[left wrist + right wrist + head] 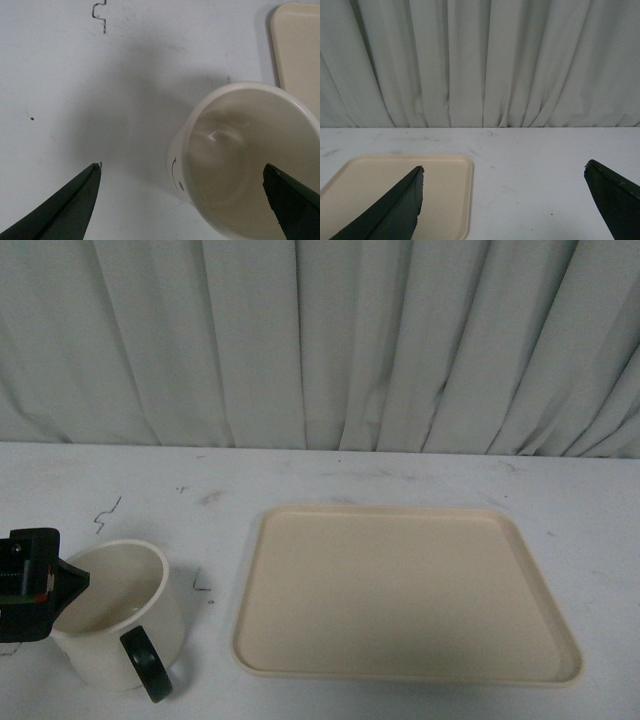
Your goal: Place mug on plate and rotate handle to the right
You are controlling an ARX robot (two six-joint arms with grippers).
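Observation:
The cream-white mug (118, 608) stands upright on the table at the front left, left of the plate (400, 590). Its black handle (148, 664) points toward the front, slightly right. My left gripper (62, 585) is closing at the mug's left rim. In the left wrist view the left gripper (182, 169) straddles the mug (235, 145): one finger over its opening, the other over the bare table. Part of the black smiley (176, 174) shows on the wall. My right gripper (504, 167) is open and empty above the table, beside the plate's corner (455, 200); it is out of the front view.
A white table (330, 475) with small scribble marks (105, 512) carries everything. A pale pleated curtain (320, 340) hangs along the far edge. The plate's corner also shows in the left wrist view (300, 45).

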